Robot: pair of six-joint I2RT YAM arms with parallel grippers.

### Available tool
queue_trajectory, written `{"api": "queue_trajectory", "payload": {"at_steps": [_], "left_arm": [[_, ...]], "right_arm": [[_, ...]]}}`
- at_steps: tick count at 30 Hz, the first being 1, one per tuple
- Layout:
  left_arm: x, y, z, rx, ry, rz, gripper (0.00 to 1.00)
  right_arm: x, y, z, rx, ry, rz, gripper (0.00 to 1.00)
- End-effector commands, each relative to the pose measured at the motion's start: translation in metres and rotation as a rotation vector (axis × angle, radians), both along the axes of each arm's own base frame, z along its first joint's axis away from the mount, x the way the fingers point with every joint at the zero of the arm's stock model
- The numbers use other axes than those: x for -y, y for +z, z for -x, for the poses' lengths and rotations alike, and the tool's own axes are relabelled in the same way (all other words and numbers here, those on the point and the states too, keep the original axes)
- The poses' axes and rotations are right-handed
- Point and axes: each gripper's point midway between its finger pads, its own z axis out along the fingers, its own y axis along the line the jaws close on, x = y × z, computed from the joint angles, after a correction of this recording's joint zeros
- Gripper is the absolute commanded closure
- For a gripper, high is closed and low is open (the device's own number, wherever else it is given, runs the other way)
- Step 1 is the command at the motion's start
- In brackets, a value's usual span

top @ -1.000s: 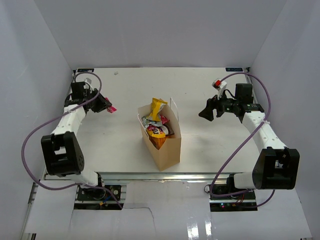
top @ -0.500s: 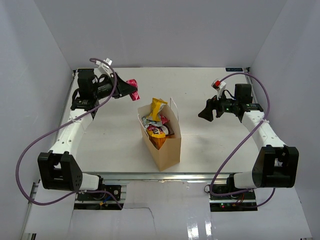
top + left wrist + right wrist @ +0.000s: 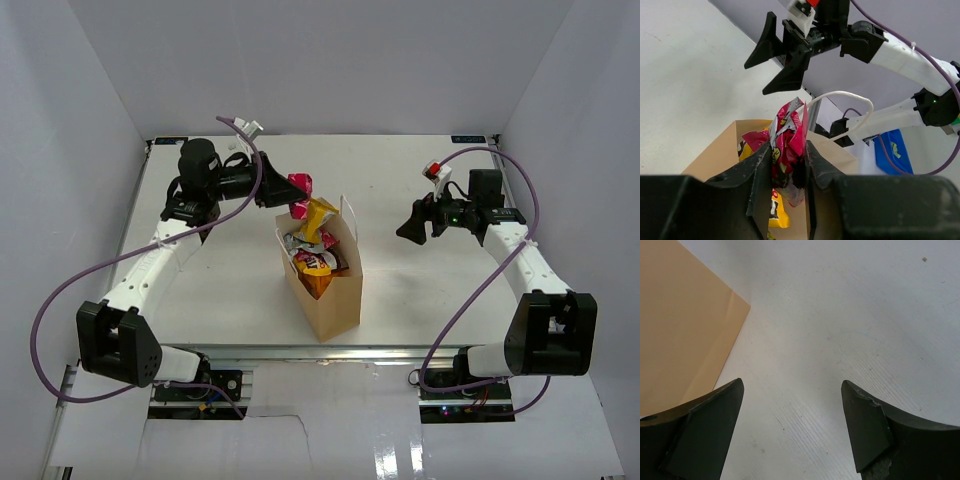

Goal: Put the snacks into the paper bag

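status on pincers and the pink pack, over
Left pincer shut on pink-red pack, near paper bag mouth. Right pincer open, empty. Nothing blocking.

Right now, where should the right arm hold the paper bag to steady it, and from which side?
On the paper bag, probably the top edge of the long wall facing the right gripper, from that side. It stands upright and open; this thin edge fits between open fingers; the left gripper holds a pink-red pack near the far end.

White table, pale grey walls
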Motion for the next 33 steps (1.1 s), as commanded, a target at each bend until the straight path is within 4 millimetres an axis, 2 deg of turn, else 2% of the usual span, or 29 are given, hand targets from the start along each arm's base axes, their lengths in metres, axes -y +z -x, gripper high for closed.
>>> {"api": "queue_trajectory", "payload": {"at_steps": [1,8,14,17,18,20,24,25,26,27,28,29,30,31,32,33], "left_arm": [[0.005,0.009,0.024,0.056,-0.079,0.013,0.63],[0.013,0.004,0.035,0.032,-0.120,0.001,0.49],[0.011,0.005,0.025,0.054,-0.060,-0.037,0.35],[0.010,0.013,0.015,0.071,-0.019,-0.055,0.29],[0.009,0.023,0.010,0.114,0.001,-0.059,0.27],[0.008,0.027,0.003,0.145,0.035,-0.078,0.26],[0.000,0.049,-0.009,0.221,0.134,-0.099,0.23],[-0.005,0.052,-0.013,0.244,0.174,-0.122,0.21],[-0.015,0.053,-0.024,0.258,0.275,-0.152,0.16],[-0.023,0.051,-0.032,0.263,0.343,-0.181,0.11],[-0.033,0.036,-0.038,0.244,0.409,-0.232,0.06],[-0.055,0.027,-0.055,0.231,0.569,-0.289,0.03],[-0.071,0.012,-0.055,0.207,0.647,-0.327,0.02],[-0.084,0.019,-0.058,0.213,0.734,-0.331,0.02],[-0.108,-0.006,-0.065,0.169,0.863,-0.395,0.02],[-0.121,-0.006,-0.059,0.173,0.918,-0.399,0.02]], "right_arm": [[0.000,0.007,-0.001,0.033,0.009,-0.002,0.16],[0.001,0.010,-0.004,0.036,0.009,0.006,0.16],[0.003,0.016,-0.007,0.054,0.005,0.022,0.16],[0.004,0.021,-0.009,0.071,0.006,0.033,0.16],[0.005,0.023,-0.009,0.074,0.004,0.037,0.16],[0.006,0.031,-0.012,0.093,0.001,0.047,0.16],[0.011,0.045,-0.015,0.131,-0.024,0.075,0.15],[0.014,0.049,-0.015,0.141,-0.039,0.083,0.13],[0.020,0.052,-0.019,0.151,-0.075,0.111,0.06],[0.024,0.057,-0.020,0.159,-0.107,0.121,0.10],[0.028,0.063,-0.025,0.178,-0.142,0.133,0.10],[0.039,0.065,-0.031,0.189,-0.213,0.173,0.10],[0.055,0.072,-0.041,0.193,-0.340,0.194,0.10],[0.054,0.073,-0.040,0.173,-0.360,0.169,0.10],[0.071,0.077,-0.049,0.183,-0.470,0.205,0.10],[0.078,0.078,-0.052,0.173,-0.527,0.209,0.10]]}}
